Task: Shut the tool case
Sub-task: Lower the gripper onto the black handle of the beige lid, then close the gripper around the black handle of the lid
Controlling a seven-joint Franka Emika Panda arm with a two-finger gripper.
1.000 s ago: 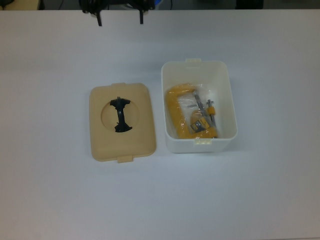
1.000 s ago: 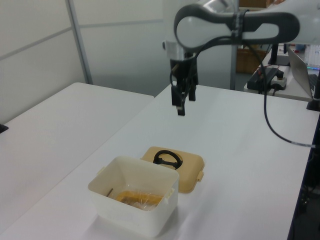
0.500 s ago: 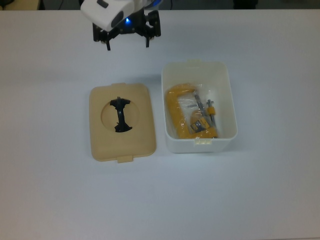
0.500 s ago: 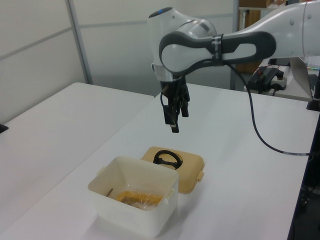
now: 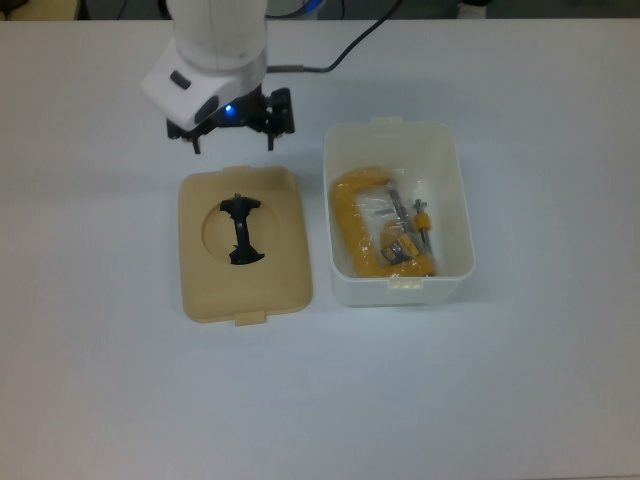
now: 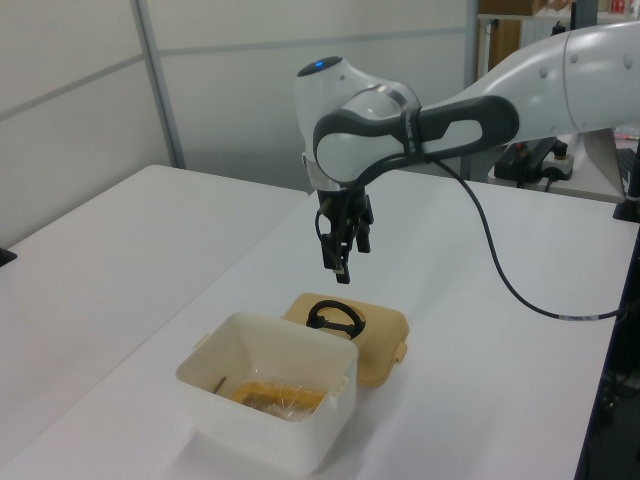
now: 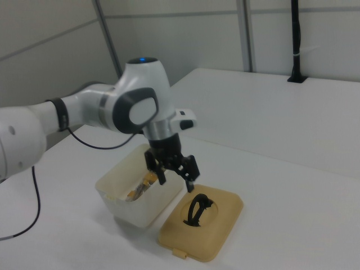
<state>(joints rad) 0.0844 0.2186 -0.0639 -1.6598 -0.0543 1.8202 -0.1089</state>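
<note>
The stiff, seemingly light beige plastic lid [image 5: 245, 245], centre-left, is best taken by its black handle [image 5: 241, 229]; the two-finger gripper [image 5: 233, 141] is held open, empty.

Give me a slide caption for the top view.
Open tool above beige lid beside the open white box.

looks like a robotics lab/office: plain white desk [image 6: 480, 300], grey partition wall panels [image 6: 230, 90], laptop [image 6: 600, 135] & power strip [image 6: 535, 150] w/ cables on a side bench.
</note>
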